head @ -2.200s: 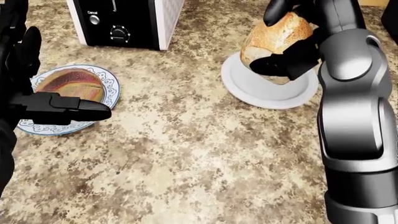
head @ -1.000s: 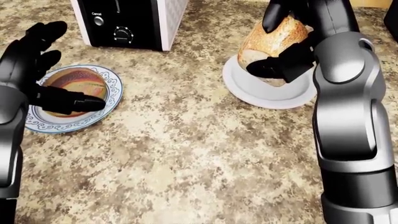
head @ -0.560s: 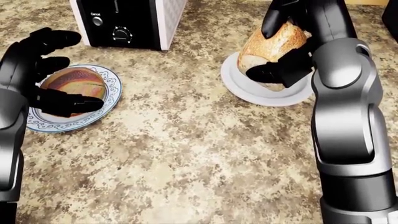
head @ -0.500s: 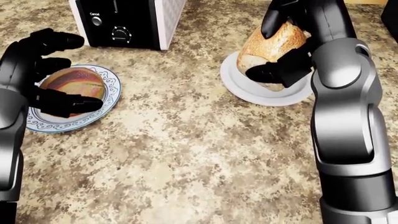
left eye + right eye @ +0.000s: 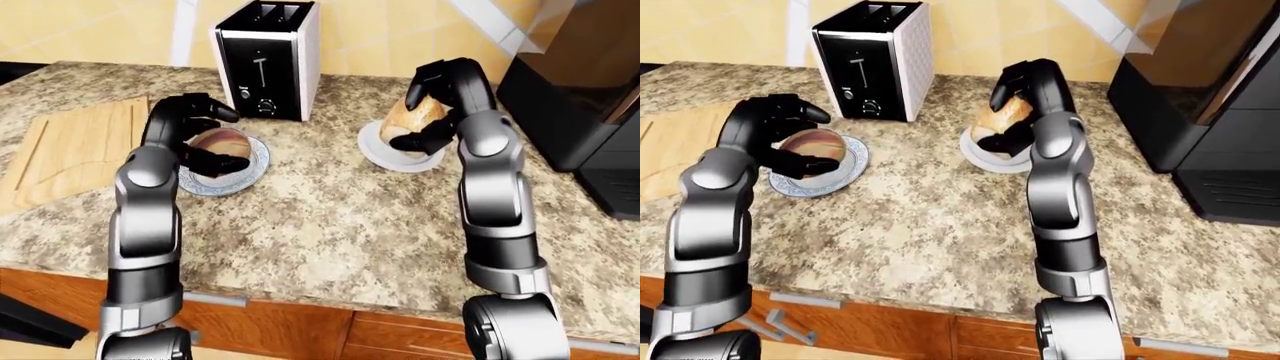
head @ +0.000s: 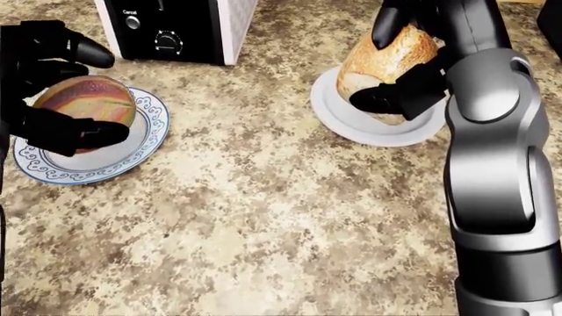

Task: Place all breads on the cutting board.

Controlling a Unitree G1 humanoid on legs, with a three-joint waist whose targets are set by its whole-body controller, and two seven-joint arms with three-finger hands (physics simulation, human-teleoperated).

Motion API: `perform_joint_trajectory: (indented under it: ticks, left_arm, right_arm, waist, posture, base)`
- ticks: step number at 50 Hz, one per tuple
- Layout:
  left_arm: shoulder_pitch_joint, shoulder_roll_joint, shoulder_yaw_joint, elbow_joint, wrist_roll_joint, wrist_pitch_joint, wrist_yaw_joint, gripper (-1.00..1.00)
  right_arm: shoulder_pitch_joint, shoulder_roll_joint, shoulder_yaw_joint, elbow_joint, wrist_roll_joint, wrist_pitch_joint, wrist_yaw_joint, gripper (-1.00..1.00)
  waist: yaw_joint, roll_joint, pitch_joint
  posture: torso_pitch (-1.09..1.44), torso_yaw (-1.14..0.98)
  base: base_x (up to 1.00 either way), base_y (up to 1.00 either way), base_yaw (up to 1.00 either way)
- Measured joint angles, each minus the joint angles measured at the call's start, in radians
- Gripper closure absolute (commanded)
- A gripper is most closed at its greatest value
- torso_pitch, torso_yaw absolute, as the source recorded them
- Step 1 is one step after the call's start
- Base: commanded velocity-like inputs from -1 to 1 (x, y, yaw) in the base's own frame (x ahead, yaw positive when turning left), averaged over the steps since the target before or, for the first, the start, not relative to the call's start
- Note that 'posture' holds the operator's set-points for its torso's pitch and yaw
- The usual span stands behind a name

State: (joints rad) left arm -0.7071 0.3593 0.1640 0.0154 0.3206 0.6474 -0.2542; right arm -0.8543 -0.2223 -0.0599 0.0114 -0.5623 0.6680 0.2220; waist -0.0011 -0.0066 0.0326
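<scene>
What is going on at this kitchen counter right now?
A humanoid robot works on two breads at once. Its right hand grips a crusty loaf over a white plate. Its left hand has fingers around a round marbled bread on a patterned plate. The cutting board, at the left-eye view's left, holds nothing yet.

A home kitchen: granite counter [image 5: 330, 217], toaster [image 5: 268, 60], wooden cabinets [image 5: 330, 334] below
</scene>
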Motion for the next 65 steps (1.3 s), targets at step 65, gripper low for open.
perform_joint_trajectory:
  ticks: [65]
  left_arm:
    - [0.002,0.037,0.025,-0.162,0.006,0.128,-0.060,0.61]
  right_arm:
    - [-0.002,0.019,0.008,-0.055,-0.004,0.029,0.014,1.00]
  waist:
    - [-0.022,0.014,0.017]
  posture:
    - [0.00,0.00]
  base:
    - [-0.11,0.28,0.00]
